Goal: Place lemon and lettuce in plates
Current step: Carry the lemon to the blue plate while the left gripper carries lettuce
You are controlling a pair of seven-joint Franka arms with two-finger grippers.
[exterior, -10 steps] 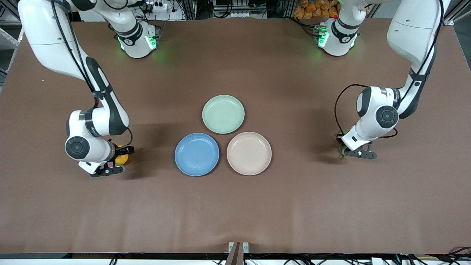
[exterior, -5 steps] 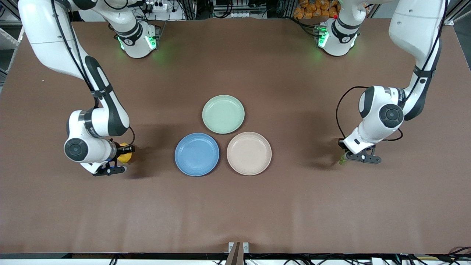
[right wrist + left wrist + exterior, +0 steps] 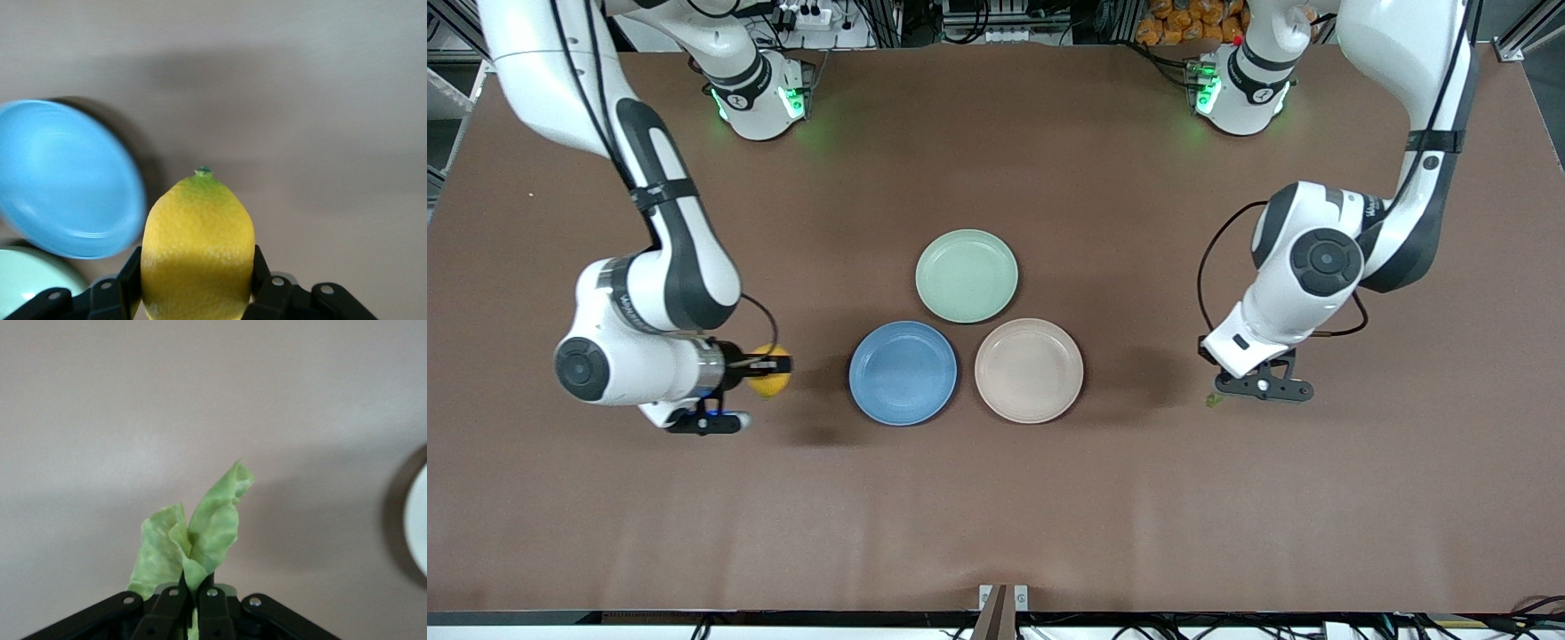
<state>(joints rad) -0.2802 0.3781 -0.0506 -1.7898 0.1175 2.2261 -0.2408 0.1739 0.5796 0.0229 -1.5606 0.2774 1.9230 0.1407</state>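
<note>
My right gripper (image 3: 769, 373) is shut on the yellow lemon (image 3: 770, 380) and holds it above the table beside the blue plate (image 3: 903, 372), toward the right arm's end. The right wrist view shows the lemon (image 3: 198, 248) between the fingers with the blue plate (image 3: 63, 177) close by. My left gripper (image 3: 1214, 391) is shut on the green lettuce leaf (image 3: 193, 543) and holds it over bare table toward the left arm's end, apart from the beige-pink plate (image 3: 1029, 370). In the front view only a small green tip of the lettuce (image 3: 1212, 401) shows under the hand.
A pale green plate (image 3: 967, 275) lies next to the two plates, farther from the front camera. A sliver of the beige-pink plate's rim (image 3: 417, 523) shows at the edge of the left wrist view. Brown table (image 3: 996, 516) spreads all around.
Both grippers have risen off the table with their loads. The right gripper carried the lemon toward the blue plate. The left gripper carried the lettuce toward the beige-pink plate.
</note>
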